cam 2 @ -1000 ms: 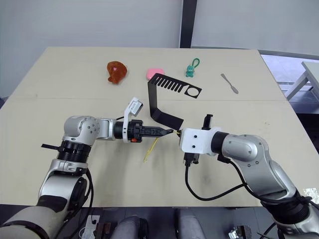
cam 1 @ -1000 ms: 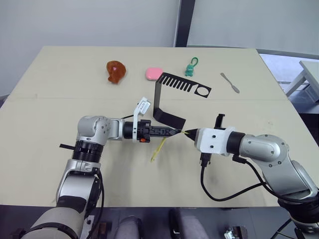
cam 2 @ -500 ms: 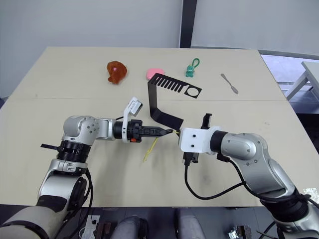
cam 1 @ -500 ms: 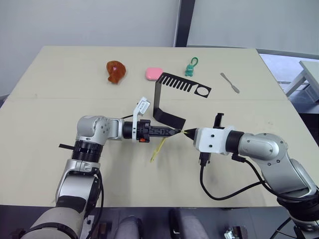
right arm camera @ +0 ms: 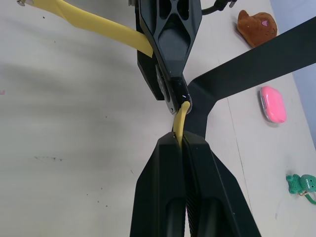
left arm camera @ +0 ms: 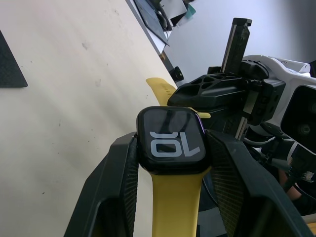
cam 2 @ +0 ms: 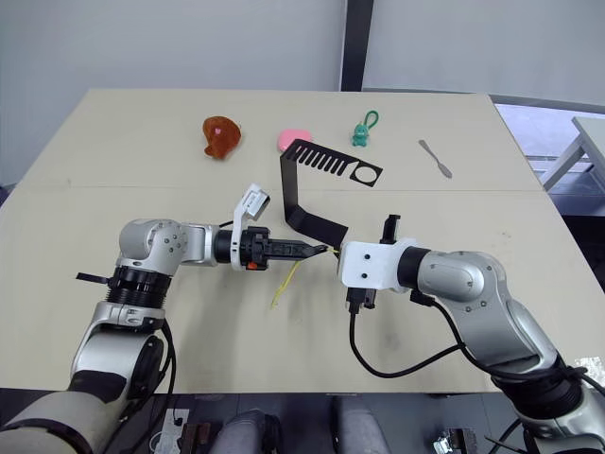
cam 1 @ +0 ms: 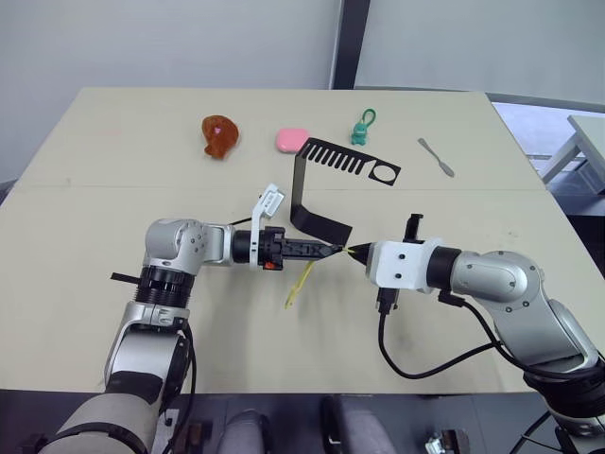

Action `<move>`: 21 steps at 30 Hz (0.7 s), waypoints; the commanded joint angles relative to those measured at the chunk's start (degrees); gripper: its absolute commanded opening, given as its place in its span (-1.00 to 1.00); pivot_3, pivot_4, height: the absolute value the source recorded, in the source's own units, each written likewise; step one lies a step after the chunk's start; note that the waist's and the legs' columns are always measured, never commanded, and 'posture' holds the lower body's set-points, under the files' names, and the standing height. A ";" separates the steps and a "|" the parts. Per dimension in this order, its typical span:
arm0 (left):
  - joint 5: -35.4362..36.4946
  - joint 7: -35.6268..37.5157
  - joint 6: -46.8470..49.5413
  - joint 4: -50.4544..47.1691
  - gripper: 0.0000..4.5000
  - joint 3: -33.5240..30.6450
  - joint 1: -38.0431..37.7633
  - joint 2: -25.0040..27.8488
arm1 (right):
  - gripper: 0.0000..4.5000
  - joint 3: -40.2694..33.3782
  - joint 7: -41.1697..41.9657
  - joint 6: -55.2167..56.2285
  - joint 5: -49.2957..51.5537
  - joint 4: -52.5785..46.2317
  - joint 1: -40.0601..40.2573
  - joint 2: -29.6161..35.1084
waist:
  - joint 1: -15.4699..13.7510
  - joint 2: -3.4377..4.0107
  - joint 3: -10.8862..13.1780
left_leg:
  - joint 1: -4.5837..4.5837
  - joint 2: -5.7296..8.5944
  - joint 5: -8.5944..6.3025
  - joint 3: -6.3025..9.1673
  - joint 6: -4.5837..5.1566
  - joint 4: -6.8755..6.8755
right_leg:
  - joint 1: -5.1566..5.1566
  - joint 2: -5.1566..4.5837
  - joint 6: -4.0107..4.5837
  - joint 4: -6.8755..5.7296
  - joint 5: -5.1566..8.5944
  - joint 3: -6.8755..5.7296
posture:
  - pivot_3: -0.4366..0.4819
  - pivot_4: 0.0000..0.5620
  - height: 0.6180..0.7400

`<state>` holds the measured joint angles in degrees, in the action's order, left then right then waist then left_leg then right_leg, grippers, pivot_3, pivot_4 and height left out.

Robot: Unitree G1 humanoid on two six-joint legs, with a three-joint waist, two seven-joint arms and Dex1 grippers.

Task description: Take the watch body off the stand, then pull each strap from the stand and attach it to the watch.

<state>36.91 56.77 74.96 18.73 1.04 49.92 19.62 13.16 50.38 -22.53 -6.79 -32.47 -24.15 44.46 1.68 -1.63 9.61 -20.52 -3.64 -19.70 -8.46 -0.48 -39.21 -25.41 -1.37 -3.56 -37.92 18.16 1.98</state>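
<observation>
Left gripper (left arm camera: 170, 163) clamps the watch body (left arm camera: 171, 139) by its sides above the tabletop (cam 1: 85, 236), one yellow strap (cam 1: 301, 284) dangling limp. Right gripper (right arm camera: 181, 140) pinches the second strap (right arm camera: 181, 117) a short way from the case; it looks soft, so grip near the tip.

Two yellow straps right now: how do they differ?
The first bright yellow flexible strap hangs from the small black squarish watch body, its free end dangling, ungripped; the second bright yellow strap is pinched in the shut right claw, a short way from the watch. Both are narrow, same colour.
</observation>
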 commanded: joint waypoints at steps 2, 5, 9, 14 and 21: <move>2.51 1.57 0.19 -2.39 -0.29 0.67 1.97 -1.21 | -1.00 0.33 0.48 1.11 0.70 -1.63 -1.75 -0.91 | 0.00 0.00 0.00 | 0.00 0.00 0.00 0.00 0.00 0.00 | 0.00 0.00 0.00 0.00 0.00 0.00 | -0.05 -0.47 1.00; 2.58 1.55 0.30 -2.50 -0.29 0.62 1.97 -1.22 | -1.00 0.37 0.51 1.09 0.68 -1.59 -1.75 -0.92 | -0.01 0.00 0.00 | 0.00 0.00 0.00 0.00 0.00 0.00 | 0.00 0.00 0.00 0.00 0.00 0.00 | -0.05 -0.47 1.00; 2.67 1.51 0.43 -2.55 -0.29 0.55 2.04 -1.29 | -1.00 0.40 0.52 1.14 0.63 -1.44 -1.83 -0.96 | 0.00 0.00 0.00 | 0.00 0.00 0.00 0.00 0.00 0.00 | 0.00 0.00 0.00 0.00 0.00 0.00 | -0.05 -0.47 1.00; 2.69 1.46 0.44 -2.50 -0.29 0.48 2.19 -1.38 | -1.00 0.42 0.53 1.24 0.60 -1.30 -1.91 -1.02 | 0.00 0.00 0.00 | 0.00 0.00 0.00 0.00 0.00 0.00 | 0.00 0.00 0.00 0.00 0.00 0.00 | -0.05 -0.47 1.00; 2.73 1.47 0.41 -2.56 -0.29 0.43 2.33 -1.43 | -1.00 0.45 0.59 1.26 0.58 -1.10 -2.12 -1.01 | 0.00 0.00 0.00 | 0.00 0.00 0.00 0.00 0.00 0.00 | 0.00 0.00 0.00 0.00 0.00 0.00 | -0.05 -0.47 1.00</move>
<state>36.91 56.80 75.01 18.73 1.03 50.52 19.46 13.17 50.43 -22.52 -6.82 -31.49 -24.85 44.23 1.68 -1.63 9.61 -20.52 -3.64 -19.70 -8.46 -0.48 -39.21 -25.41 -1.37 -3.56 -37.92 18.16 1.98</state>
